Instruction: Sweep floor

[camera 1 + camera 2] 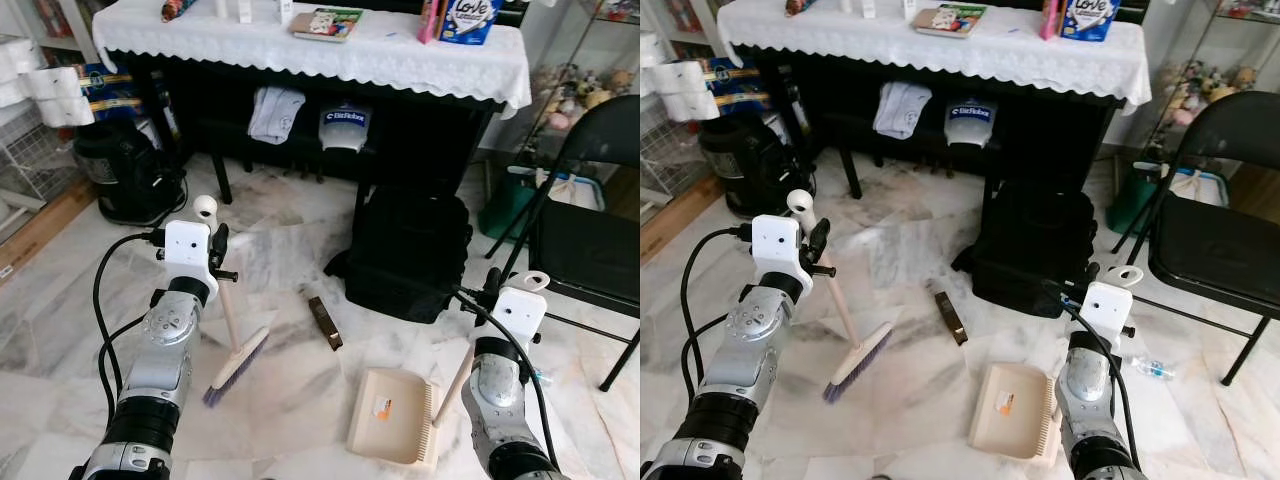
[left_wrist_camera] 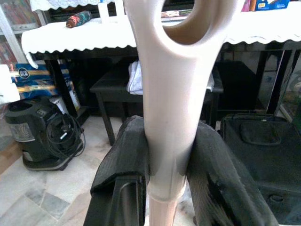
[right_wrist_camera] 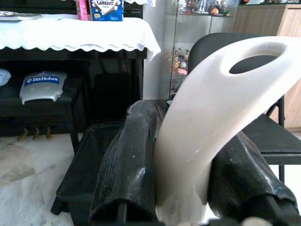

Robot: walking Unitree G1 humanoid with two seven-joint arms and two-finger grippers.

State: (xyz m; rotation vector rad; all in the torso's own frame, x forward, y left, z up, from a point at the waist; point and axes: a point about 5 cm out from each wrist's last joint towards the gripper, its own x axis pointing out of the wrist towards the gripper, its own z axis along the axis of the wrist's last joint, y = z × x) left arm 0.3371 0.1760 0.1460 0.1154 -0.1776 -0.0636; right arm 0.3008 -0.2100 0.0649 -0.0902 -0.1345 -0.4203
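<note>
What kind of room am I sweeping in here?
Probably a lived-in home room used partly for storage: marble floor, a cloth-covered table with books, a folding chair, a black bag, stacked paper rolls.

We note the broom handle (image 2: 171,94) is cut off by the left wrist view's frame at both ends. The left gripper's fingers (image 2: 117,179) grip its upper shaft. The dustpan handle (image 3: 211,108) is hidden where the right gripper's fingers (image 3: 127,165) clamp it. The small brown object (image 1: 325,322) on the floor is too small to identify.
</note>
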